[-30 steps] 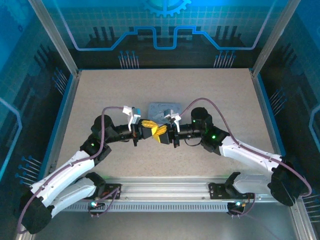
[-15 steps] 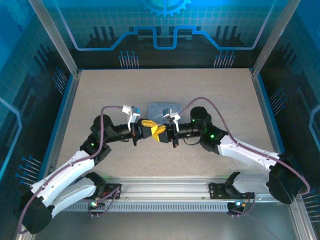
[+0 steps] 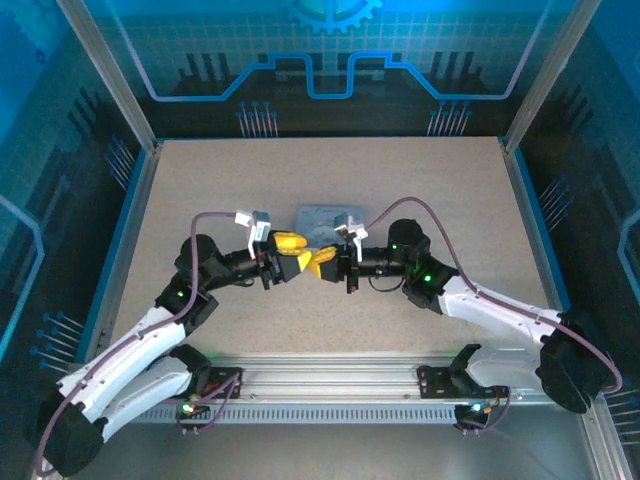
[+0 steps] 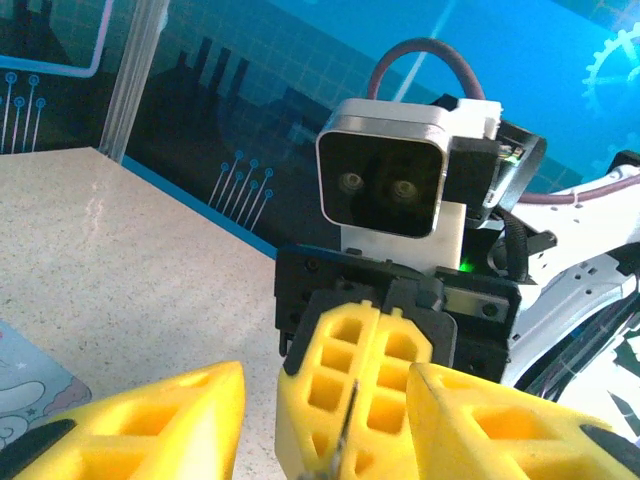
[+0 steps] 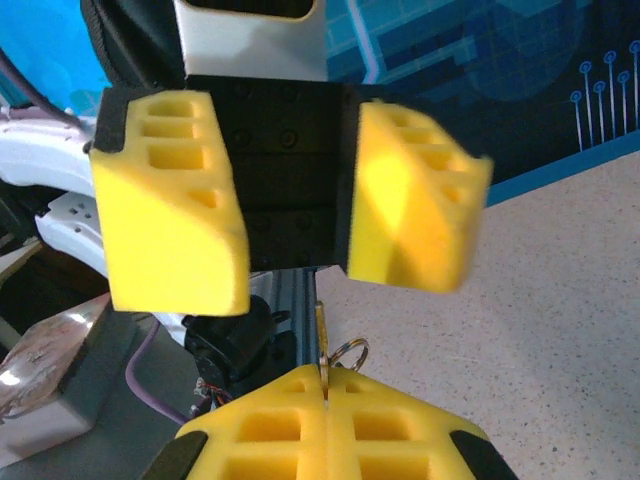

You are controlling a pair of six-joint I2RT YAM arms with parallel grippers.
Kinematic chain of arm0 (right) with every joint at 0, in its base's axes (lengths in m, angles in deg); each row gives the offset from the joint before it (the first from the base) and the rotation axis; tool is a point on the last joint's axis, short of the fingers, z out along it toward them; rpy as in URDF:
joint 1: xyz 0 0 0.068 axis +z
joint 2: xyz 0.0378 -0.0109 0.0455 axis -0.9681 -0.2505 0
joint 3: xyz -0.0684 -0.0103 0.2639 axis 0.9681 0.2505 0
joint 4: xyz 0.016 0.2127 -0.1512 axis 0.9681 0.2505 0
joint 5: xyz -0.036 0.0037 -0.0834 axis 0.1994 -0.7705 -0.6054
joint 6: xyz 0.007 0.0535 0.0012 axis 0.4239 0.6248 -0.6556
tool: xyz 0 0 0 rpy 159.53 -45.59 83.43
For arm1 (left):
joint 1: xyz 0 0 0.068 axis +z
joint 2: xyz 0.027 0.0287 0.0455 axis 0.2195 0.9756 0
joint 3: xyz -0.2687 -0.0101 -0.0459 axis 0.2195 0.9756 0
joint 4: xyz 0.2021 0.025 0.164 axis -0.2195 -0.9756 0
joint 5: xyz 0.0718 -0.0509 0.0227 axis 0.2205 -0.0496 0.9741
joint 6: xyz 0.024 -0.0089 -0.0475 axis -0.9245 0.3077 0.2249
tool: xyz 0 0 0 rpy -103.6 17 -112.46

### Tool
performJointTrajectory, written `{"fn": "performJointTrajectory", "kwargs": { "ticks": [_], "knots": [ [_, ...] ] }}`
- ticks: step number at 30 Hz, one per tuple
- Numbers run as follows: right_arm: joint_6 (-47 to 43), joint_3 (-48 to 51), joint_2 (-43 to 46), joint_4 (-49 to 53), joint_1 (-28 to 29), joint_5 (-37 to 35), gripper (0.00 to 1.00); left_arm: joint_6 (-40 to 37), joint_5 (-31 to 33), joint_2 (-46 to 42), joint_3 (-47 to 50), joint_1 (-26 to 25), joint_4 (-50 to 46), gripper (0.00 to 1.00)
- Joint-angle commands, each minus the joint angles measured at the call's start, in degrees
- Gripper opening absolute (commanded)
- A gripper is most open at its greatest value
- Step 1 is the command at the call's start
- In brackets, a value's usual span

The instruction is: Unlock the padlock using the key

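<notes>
**Cool blue glow, even light on the bench**

From above, cyan light off the enclosure walls tints the edges, while the pale table is evenly lit, with only soft shadows under the arms; in the left wrist view a sheen lies on the tabletop and the camera's own yellow fingers are out of focus; in the right wrist view one finger of the left gripper is smeared and overexposed, the key a thin, faint sliver.

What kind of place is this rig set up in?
Probably an enclosed robot test cell or demo booth: a speckled table fenced by aluminium posts, with blue printed panels as walls.
</notes>
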Motion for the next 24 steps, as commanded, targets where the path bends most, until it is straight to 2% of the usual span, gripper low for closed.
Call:
{"fn": "performJointTrajectory", "kwargs": {
  "ticks": [1, 7, 18, 20, 24],
  "knots": [
    [1.25, 0.83, 1.21, -2.90, -0.66, -1.01, 0.00, 2.28, -0.32, -1.71, 2.53, 0.79, 3.49, 0.45],
    [1.53, 0.70, 1.06, -3.33, -0.75, -0.32, 0.00, 3.86, -4.89, -0.29, 3.36, 0.93, 6.65, 0.33],
    [1.15, 0.63, 2.07, -2.16, -0.92, 0.27, 0.00, 3.95, -8.16, 2.04, 2.66, 0.95, 6.45, 0.13],
    [1.14, 0.68, 2.07, -2.16, -1.03, 0.22, 0.00, 3.99, -8.62, 2.41, 2.65, 0.94, 6.42, 0.14],
    [1.23, 0.33, 1.81, -1.95, -1.10, 0.88, 0.00, 3.68, -8.93, 2.40, 2.62, 0.97, 5.74, 0.21]
  ]
}}
